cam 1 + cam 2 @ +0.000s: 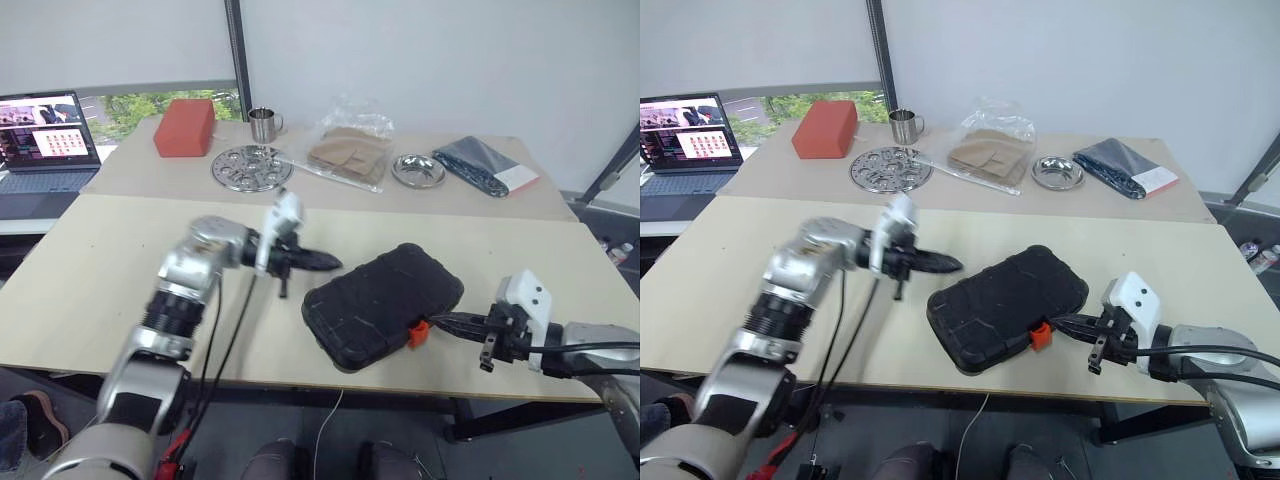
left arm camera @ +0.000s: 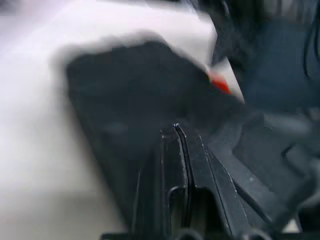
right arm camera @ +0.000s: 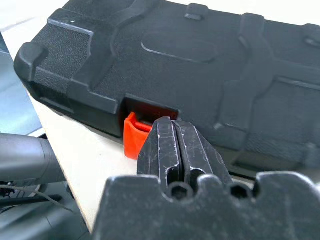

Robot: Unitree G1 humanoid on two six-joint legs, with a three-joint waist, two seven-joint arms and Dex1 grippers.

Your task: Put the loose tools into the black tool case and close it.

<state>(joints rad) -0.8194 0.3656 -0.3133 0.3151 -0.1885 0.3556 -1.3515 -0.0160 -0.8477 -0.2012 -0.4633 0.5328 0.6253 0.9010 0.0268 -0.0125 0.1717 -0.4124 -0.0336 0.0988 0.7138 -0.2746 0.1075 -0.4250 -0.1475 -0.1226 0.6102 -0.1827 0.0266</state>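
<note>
The black tool case [image 1: 385,300] lies closed on the near table, its textured shell up and one corner at the front edge. Its small orange latch [image 3: 133,136] faces the right side. My right gripper [image 1: 441,322] is shut with its tip right at the latch; whether it touches, I cannot tell. My left gripper [image 1: 328,263] is shut and empty. It hovers just off the case's far left corner, pointing towards the case [image 2: 125,95]. The loose tools are out of view.
On the far table stand a red box [image 1: 185,127], a metal cup [image 1: 263,124], a round perforated metal plate [image 1: 252,167], a plastic bag of brown items [image 1: 345,150], a metal bowl [image 1: 418,170] and a dark packet [image 1: 487,165]. A laptop [image 1: 45,140] sits far left.
</note>
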